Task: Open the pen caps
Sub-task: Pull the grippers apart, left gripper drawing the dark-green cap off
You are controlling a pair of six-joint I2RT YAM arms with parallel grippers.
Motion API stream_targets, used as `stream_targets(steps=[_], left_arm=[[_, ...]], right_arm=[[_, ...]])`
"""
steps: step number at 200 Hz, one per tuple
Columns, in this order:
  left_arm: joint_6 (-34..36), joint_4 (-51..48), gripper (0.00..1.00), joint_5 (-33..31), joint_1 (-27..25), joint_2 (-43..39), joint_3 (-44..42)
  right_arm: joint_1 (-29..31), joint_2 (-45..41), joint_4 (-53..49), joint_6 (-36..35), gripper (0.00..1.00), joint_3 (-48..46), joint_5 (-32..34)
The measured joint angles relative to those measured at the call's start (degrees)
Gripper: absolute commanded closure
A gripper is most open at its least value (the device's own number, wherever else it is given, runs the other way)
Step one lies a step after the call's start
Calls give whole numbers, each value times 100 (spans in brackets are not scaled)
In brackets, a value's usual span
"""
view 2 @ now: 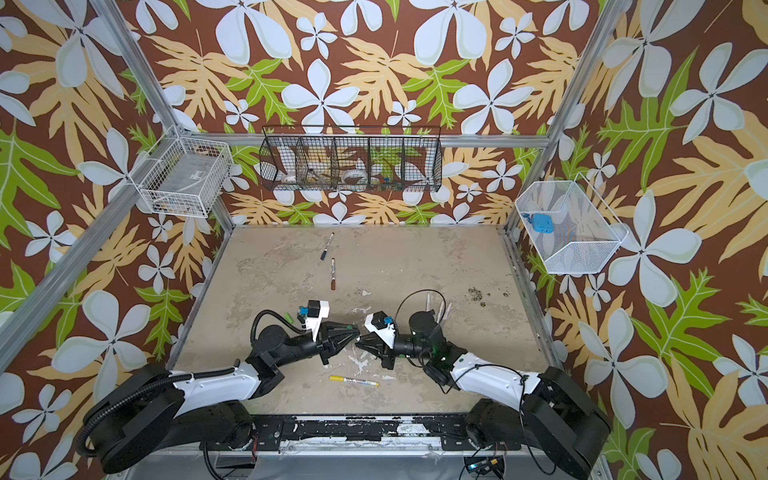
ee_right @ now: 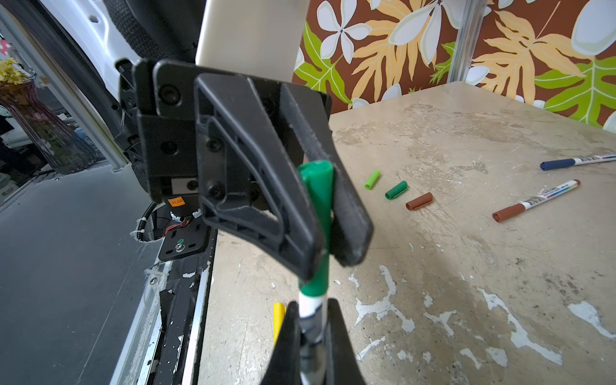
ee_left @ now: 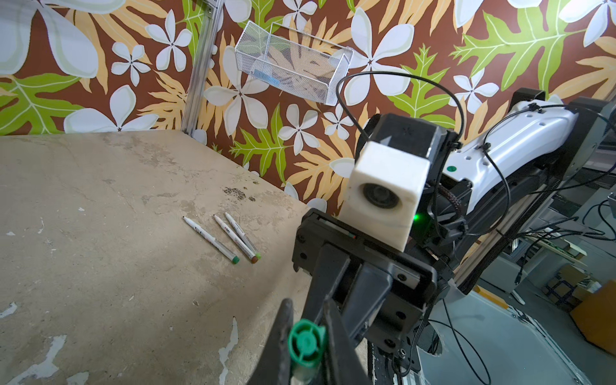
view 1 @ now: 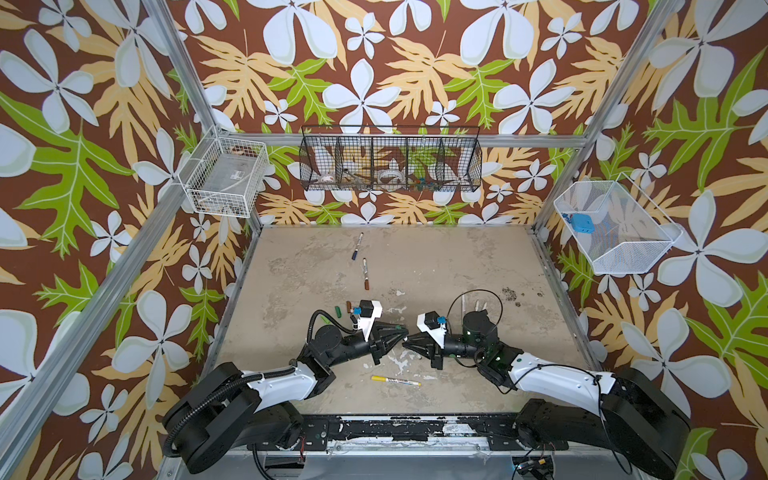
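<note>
**Centre.** The left gripper (ee_right: 331, 260) has its jaws drawn tight on the dark green plastic pen cap (ee_right: 316, 200), whose closed end projects back between the fingers. The right gripper (ee_right: 311, 310) faces it, jaws closed on the slim white marker barrel (ee_right: 307, 298) of the same pen. Cap and barrel are joined. The pen bridges the two grippers, which meet tip to tip above the worn beige tabletop (view 1: 457, 257), a little nearer than its middle.

**Left.** Three loose caps lie in a row on the table just beyond the left wrist: the loose light green cap (ee_right: 372, 179), the loose green cap (ee_right: 396, 190) and the loose brown cap (ee_right: 419, 201). They are close together but apart.

**Far.** The white marker with a blue cap (view 1: 357, 246) lies left of centre towards the far edge. The white marker with a brown cap (view 1: 365, 274) lies just nearer than it, and the two do not touch.

**Near.** The white marker with a yellow cap (view 1: 395, 380) lies flat between the two arms, close to the near edge.

**Right.** Three uncapped white markers (ee_left: 235, 238) lie side by side beyond the right arm. Two of them are very close, and whether they touch cannot be told.
</note>
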Motion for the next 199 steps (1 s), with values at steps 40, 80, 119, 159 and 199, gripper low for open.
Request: stream_targets(steps=[40,80,119,159,199], left_arm=[[-2,22,80,17,0,103,33],[-2,24,81,92,-2,129,52],[-4,26,97,105,-4,131,52],[-42,26,100,90,-4,131,50],[-192,0,100,-258,-4,-107,-94]], right_arm=[[17,98,-28,9,100,55,-17],[68,151,-13,9,100,98,-85],[70,151,-13,13,100,107,-129],[74,151,-17,11,100,109,-125],[382,151,-188,-125,100,256,468]])
